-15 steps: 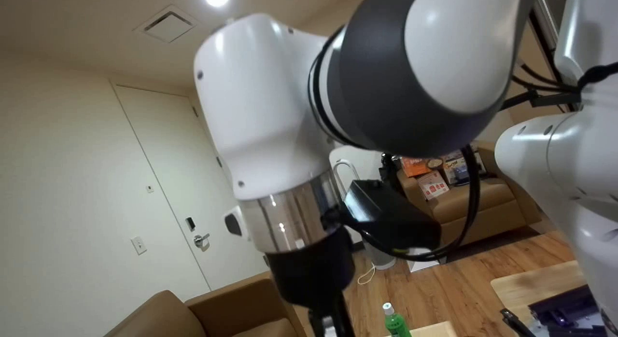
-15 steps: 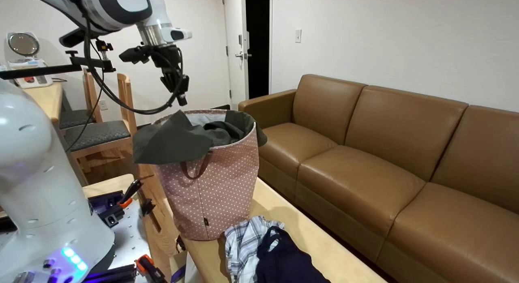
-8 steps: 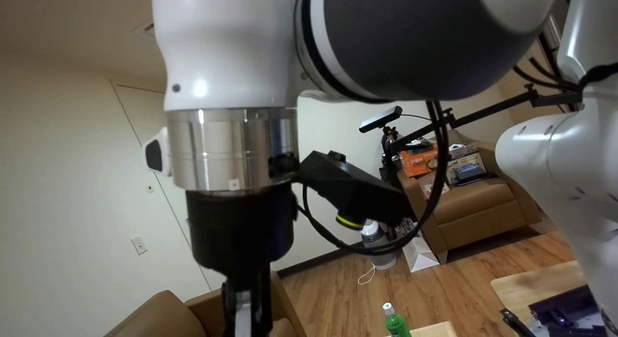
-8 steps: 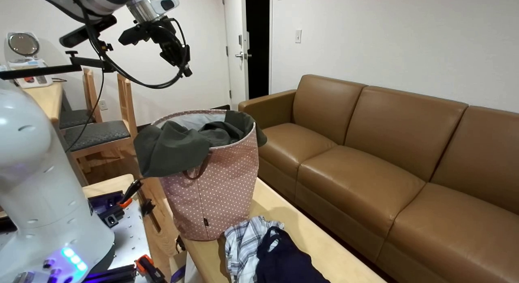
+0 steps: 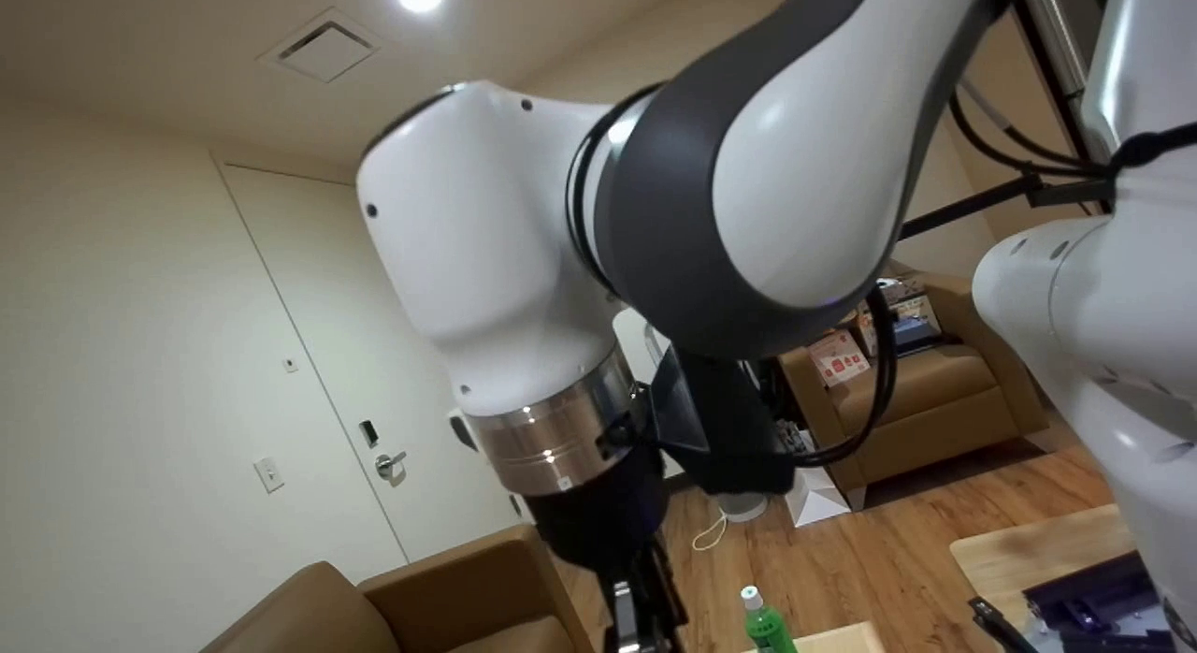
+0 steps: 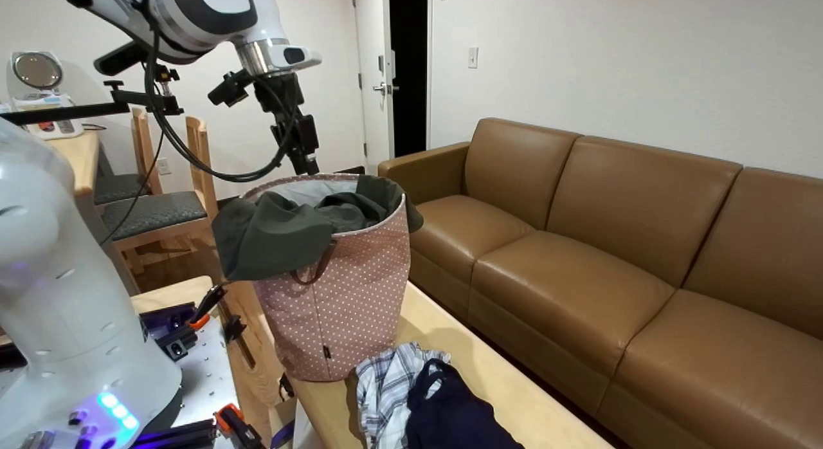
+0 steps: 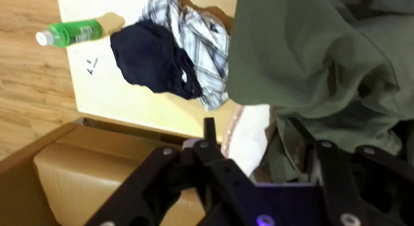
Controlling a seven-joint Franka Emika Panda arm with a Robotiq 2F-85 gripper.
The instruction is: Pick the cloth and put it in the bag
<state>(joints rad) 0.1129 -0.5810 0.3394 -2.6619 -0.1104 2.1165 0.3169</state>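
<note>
- While my gripper hangs at the mouth of the bag, its two fingers stand well apart; whether either one touches anything, I cannot tell.
- Closest below me I see the olive-green cloth, bunched partly inside the bag, with a broad fold hanging outside over the rim on the side toward my base, and a smaller flap over the opposite side.
- Beneath that cloth the bag, pink with white dots and pale within, stands upright on the wooden table.
- Just beside the bag's foot lies a crumpled plaid garment.
- Over part of the plaid garment lies a navy garment, loosely heaped.
- Farther along, near the table's end, I find a green bottle with a white cap, upright.
- Past the table, on the side away from my base, runs a brown sofa.
- Beyond the bag, in an exterior view, I see two wooden chairs with dark seats, near a pale desk.
- Across the room, in an exterior view, a brown armchair bears several boxes.
- At the back, a pale door with a lever handle stands beside a dark upright strip.
</note>
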